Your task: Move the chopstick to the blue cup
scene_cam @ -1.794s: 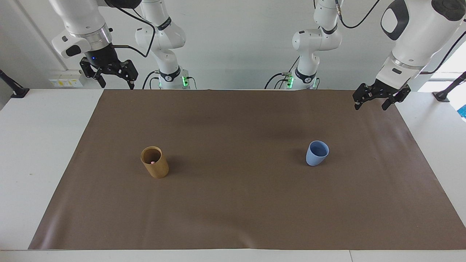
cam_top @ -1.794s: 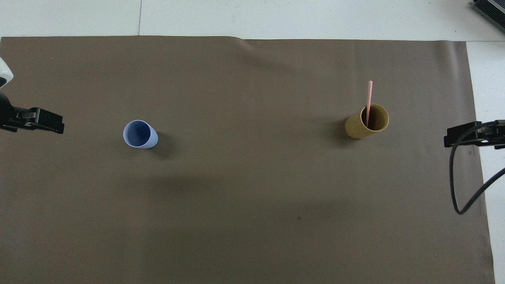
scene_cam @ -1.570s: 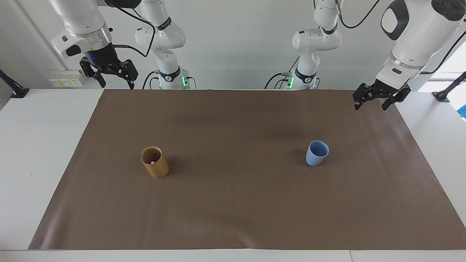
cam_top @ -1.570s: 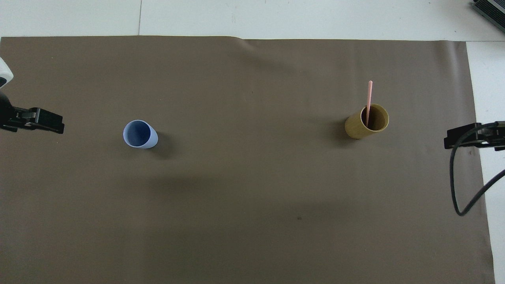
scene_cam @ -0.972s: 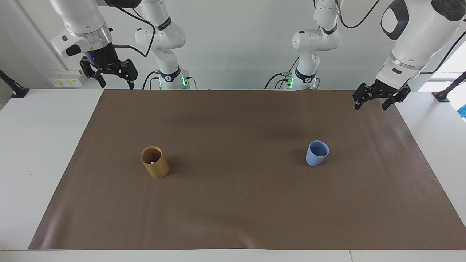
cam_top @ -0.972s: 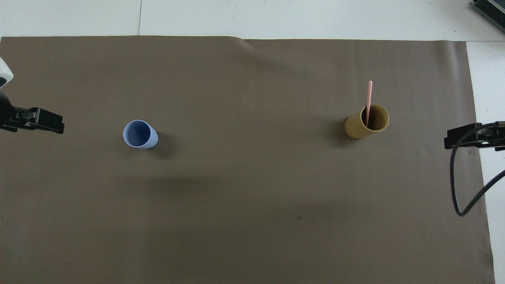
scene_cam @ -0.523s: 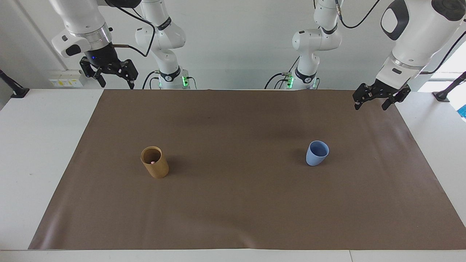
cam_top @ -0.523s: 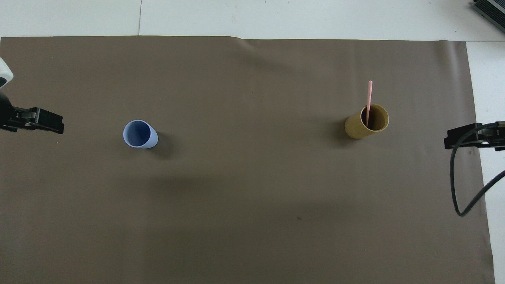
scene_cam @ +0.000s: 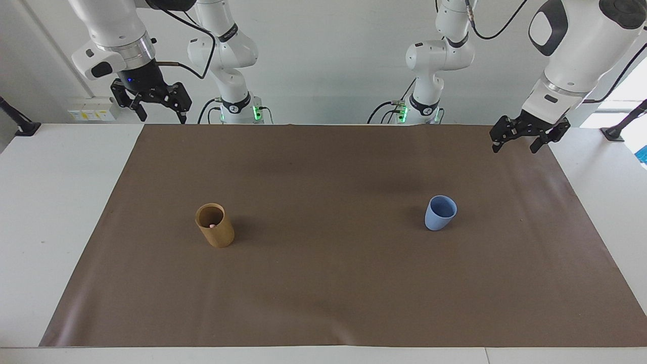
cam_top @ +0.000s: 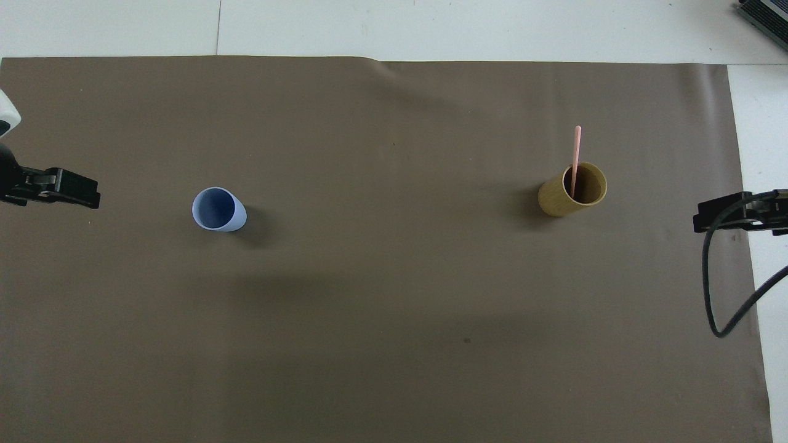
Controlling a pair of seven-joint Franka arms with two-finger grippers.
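The pink chopstick [cam_top: 576, 157] stands inside the tan cup [scene_cam: 215, 225], leaning so that its upper length rises clear of the rim; in the facing view only its pink end shows within the mouth of that cup. The tan cup stands upright on the brown mat [scene_cam: 328, 283] toward the right arm's end of the table [scene_cam: 50, 212]. The blue cup [scene_cam: 440, 213] stands upright on the same mat toward the left arm's end, well apart from the tan cup and at about the same distance from the robots; nothing can be seen inside it. The right hand [scene_cam: 160, 108] hangs in the air over the mat's edge at the right arm's end, its two fingers spread wide, holding nothing and touching nothing. The left hand [scene_cam: 520, 140] hangs in the air over the mat's edge at the left arm's end, its fingers likewise spread wide, with nothing between them and no contact with cup, chopstick or mat. Both hands are well apart from both cups. In the overhead view each hand shows only at the frame's side edge, the left hand [cam_top: 58, 187] level with the blue cup [cam_top: 217, 210] and the right hand [cam_top: 735, 212] level with the tan cup [cam_top: 563, 200]. A black cable [cam_top: 714, 289] loops down from the right arm beside the mat's edge.
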